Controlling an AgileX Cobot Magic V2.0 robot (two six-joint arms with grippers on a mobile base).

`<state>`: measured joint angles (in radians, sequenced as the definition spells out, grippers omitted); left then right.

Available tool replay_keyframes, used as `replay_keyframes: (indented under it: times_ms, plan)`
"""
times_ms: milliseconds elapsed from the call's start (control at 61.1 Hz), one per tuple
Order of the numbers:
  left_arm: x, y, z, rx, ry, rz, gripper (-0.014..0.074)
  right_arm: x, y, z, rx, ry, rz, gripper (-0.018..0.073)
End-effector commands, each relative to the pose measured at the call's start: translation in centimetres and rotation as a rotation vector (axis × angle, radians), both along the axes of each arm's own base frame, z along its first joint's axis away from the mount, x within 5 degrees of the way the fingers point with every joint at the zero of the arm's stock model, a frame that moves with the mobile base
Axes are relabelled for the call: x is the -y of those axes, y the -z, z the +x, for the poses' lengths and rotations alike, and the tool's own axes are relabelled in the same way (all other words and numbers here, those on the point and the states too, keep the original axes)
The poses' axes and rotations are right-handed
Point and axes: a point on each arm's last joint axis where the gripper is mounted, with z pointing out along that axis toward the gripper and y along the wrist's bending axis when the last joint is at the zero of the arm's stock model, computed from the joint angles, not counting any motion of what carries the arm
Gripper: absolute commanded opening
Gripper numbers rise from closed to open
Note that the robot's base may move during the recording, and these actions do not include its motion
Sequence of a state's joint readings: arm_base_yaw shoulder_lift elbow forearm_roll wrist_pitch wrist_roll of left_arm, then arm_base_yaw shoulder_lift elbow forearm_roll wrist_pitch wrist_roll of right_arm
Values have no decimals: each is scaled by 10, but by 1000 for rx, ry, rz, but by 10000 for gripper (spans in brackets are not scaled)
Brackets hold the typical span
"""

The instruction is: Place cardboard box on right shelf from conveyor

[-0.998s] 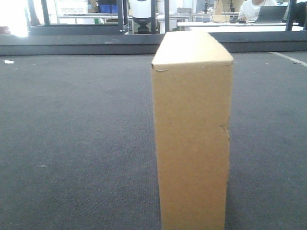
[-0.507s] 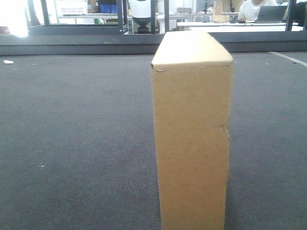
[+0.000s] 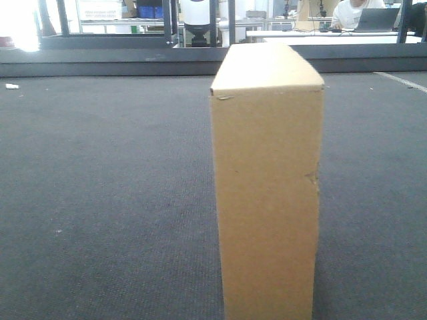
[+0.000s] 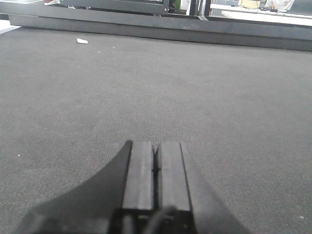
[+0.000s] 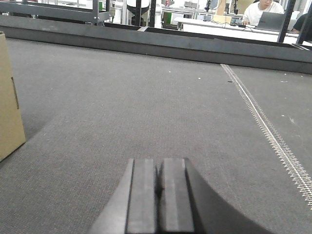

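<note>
The cardboard box [image 3: 268, 187], plain tan, tall and narrow, stands upright on the dark grey conveyor [image 3: 100, 187] just in front of the front camera, with a small dent on its right edge. One corner of the box [image 5: 9, 102] shows at the left edge of the right wrist view. My left gripper [image 4: 156, 144] hovers low over bare belt, shut with nothing between its fingers. My right gripper [image 5: 159, 161] is likewise shut and empty, to the right of the box and apart from it. The right shelf is out of view.
A dark raised frame edge [image 3: 120, 63] bounds the belt's far side. A toothed seam [image 5: 265, 131] runs across the belt at the right. A small white scrap [image 4: 82, 41] lies far left. Desks and a seated person [image 3: 357, 12] are beyond.
</note>
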<state>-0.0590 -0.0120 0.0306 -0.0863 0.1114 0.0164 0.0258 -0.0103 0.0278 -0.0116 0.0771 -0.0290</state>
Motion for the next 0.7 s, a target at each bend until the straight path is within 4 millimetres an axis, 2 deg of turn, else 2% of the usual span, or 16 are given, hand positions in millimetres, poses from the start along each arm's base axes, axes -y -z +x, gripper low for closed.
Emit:
replay_keyframes:
  times_ms: [0, 131, 262, 344, 491, 589, 687]
  plan:
    - [0, -9, -1, 91, -3, -16, -119, 0, -10, -2, 105, 3, -9, 56]
    - [0, -9, -1, 91, -3, -16, -119, 0, -11, -2, 117, 2, -8, 56]
    - [0, -9, -1, 91, -3, -16, -119, 0, -22, -4, 138, -4, 93, 56]
    - [0, -9, -1, 91, -3, -16, -119, -1, -33, -5, 55, -18, 159, 56]
    - [0, -9, -1, 91, -3, -16, -119, -4, -59, -3, -94, -37, 176, 56]
    - [0, -9, -1, 91, -3, -16, -119, -6, -80, 4, -201, -43, 171, 56]
    - [0, -9, -1, 91, -3, -16, -119, -7, -93, 17, -341, -48, 155, 56]
